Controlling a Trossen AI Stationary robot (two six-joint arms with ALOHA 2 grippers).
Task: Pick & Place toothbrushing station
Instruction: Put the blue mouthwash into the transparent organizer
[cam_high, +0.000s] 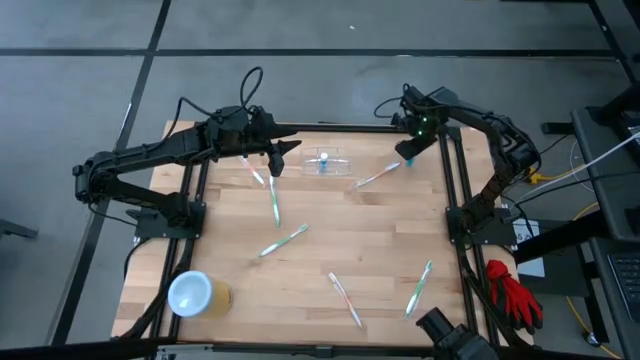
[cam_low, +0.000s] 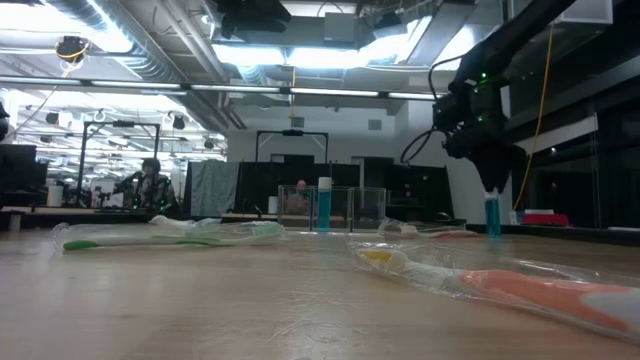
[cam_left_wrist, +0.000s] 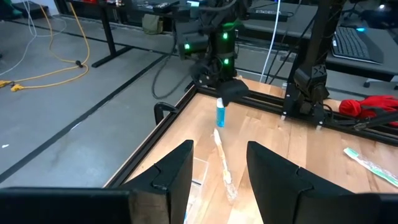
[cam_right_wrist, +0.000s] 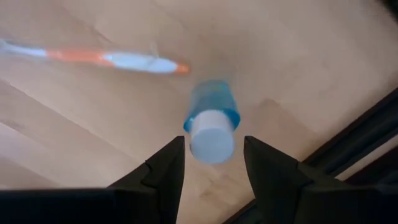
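Blue tube (cam_right_wrist: 211, 124) stands below the right hand (cam_right_wrist: 211, 163), fingers apart; left hand (cam_left_wrist: 219, 171) part open.

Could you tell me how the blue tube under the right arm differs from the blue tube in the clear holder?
The blue tube under the right gripper stands on bare wood near the table's far right corner, while the other blue tube stands inside the clear holder at the far middle. The first tube sits just in front of the open jaws; the second has no gripper over it. Both are upright, blue with a white cap.
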